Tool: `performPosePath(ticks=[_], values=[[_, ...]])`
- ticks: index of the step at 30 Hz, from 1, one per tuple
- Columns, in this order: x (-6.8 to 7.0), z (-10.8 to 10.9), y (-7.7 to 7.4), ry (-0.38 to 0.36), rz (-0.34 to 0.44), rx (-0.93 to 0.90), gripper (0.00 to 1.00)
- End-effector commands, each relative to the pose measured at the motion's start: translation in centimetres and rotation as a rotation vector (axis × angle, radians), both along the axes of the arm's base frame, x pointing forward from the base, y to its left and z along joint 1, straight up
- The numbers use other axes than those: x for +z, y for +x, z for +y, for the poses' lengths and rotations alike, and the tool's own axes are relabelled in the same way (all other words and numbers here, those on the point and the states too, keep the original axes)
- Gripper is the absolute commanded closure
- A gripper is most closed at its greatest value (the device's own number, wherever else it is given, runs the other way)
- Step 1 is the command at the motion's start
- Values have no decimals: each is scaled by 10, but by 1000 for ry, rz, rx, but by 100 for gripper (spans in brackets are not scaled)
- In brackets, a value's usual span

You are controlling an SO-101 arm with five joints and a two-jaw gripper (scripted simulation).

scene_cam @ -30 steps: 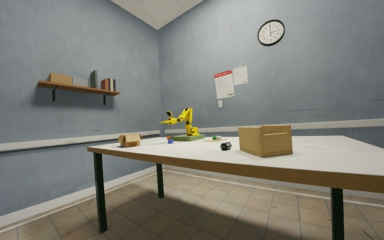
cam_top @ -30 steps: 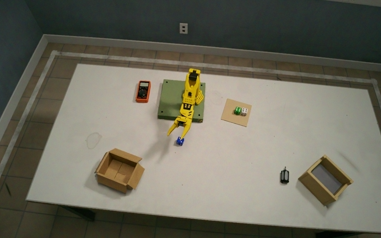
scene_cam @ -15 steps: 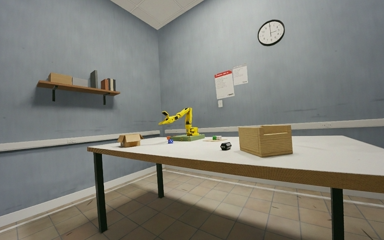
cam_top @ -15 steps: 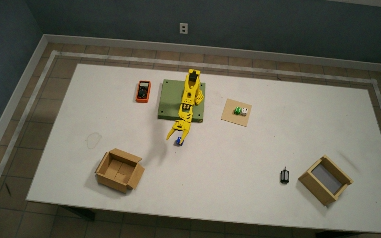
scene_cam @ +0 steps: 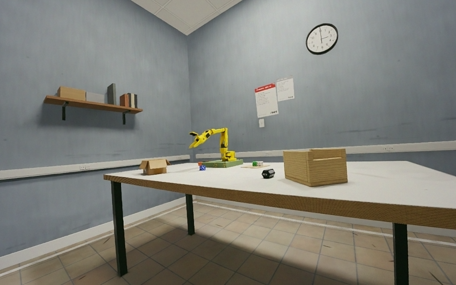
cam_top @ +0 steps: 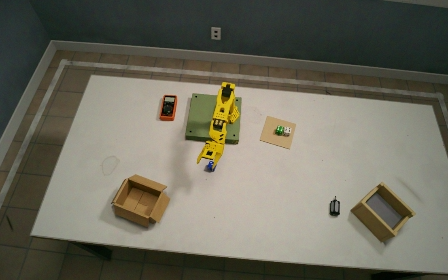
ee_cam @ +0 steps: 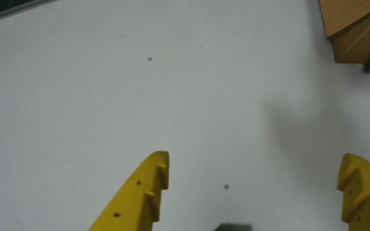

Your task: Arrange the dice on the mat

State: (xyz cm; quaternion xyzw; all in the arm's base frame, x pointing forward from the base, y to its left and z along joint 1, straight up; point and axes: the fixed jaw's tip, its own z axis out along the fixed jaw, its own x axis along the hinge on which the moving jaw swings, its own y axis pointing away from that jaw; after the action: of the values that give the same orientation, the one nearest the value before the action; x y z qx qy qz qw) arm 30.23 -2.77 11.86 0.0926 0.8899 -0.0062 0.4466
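Hovering above the worktop [cam_top: 253, 208] [scene_cam: 382, 184] [ee_cam: 80, 100] near the blue die [cam_top: 211, 166] [scene_cam: 202, 167], pincer [cam_top: 206, 165] [scene_cam: 191, 139] [ee_cam: 253, 170] partway apart, holding and touching nothing

Blue-grey walls; 1 clock [scene_cam: 321, 38]; 1 wooden shelf [scene_cam: 91, 106]; tiled floor [cam_top: 169, 266] [scene_cam: 218, 255]; white tabletop [cam_top: 253, 215] [scene_cam: 382, 188] [ee_cam: 80, 110].

The robot's arm [cam_top: 222, 107] [scene_cam: 223, 139] is bright yellow with black parts. One yellow piece has lots of little holes. Its two yellow fingers [cam_top: 216, 160] get thin at the ends and have tiny dark dots.
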Motion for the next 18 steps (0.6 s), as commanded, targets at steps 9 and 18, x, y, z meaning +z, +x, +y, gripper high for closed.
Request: performPosePath(ticks=[9,18], values=[[1,8,-16,51,243,-3,65],[6,10,-32,72,366,-12,65]])
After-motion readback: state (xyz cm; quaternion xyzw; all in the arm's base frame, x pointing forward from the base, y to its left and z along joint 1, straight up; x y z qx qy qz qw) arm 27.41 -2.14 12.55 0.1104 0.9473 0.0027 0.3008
